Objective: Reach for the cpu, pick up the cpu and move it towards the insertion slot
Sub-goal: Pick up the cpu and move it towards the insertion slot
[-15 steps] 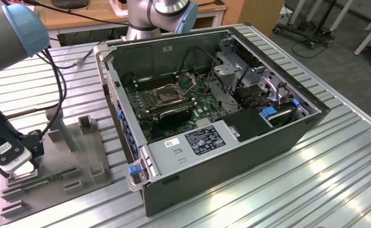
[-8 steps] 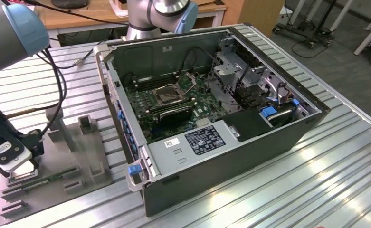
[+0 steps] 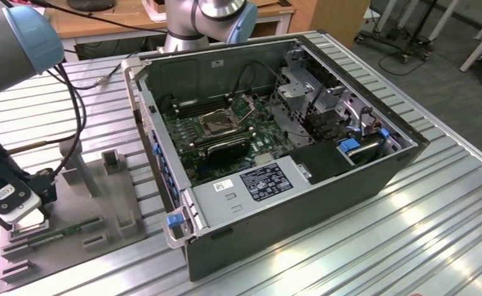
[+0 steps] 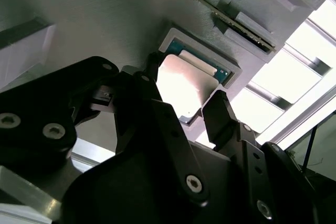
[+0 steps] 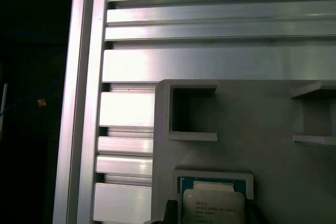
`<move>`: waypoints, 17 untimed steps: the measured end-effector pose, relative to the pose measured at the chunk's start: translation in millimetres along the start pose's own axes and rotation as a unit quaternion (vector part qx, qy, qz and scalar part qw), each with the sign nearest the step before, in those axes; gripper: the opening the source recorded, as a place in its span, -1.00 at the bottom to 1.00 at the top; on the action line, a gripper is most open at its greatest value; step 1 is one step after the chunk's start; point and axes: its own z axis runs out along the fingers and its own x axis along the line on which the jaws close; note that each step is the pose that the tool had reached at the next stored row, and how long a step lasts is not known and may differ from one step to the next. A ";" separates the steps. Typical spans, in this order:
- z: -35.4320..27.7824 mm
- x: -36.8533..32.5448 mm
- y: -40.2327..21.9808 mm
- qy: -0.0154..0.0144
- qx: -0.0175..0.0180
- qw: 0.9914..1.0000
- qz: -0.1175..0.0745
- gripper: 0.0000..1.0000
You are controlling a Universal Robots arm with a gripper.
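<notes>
Exterior view. The gripper (image 3: 25,227) is seen at the lower end of the exterior view's left, lowered onto the grey tray (image 3: 100,203). A green memory stick (image 3: 63,233) is laid in the tray just beside it, toward the exterior view's right. The insertion slot (image 3: 220,121) is set in the board inside the open computer case (image 3: 307,203), mid-frame and well apart from the gripper.

Second wrist view. The cpu (image 4: 184,77) is seated flat in a square recess of the tray (image 4: 105,19), silver face up. The gripper (image 4: 185,90) is placed astride it, one black finger (image 4: 218,108) at each of two opposite sides. The jaws are spread slightly wider than the chip. No clamping is seen, and the chip is not lifted.

First wrist view. The cpu (image 5: 212,203) is seen in its recess in the tray (image 5: 262,129). The gripper (image 5: 211,214) is centred over it. A dark fingertip (image 5: 170,209) is noted outside the recess wall.
</notes>
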 end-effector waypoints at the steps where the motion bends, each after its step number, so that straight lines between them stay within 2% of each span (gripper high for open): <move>1: 0.0 0.0 0.0 0.000 0.000 1.000 0.000 0.22; 12: 0.3 -0.1 0.0 0.000 0.000 1.000 0.000 0.22; 14: 0.3 0.0 0.0 0.000 0.000 1.000 0.000 0.08; 17: 0.4 -0.1 0.0 0.000 0.000 1.000 0.000 0.08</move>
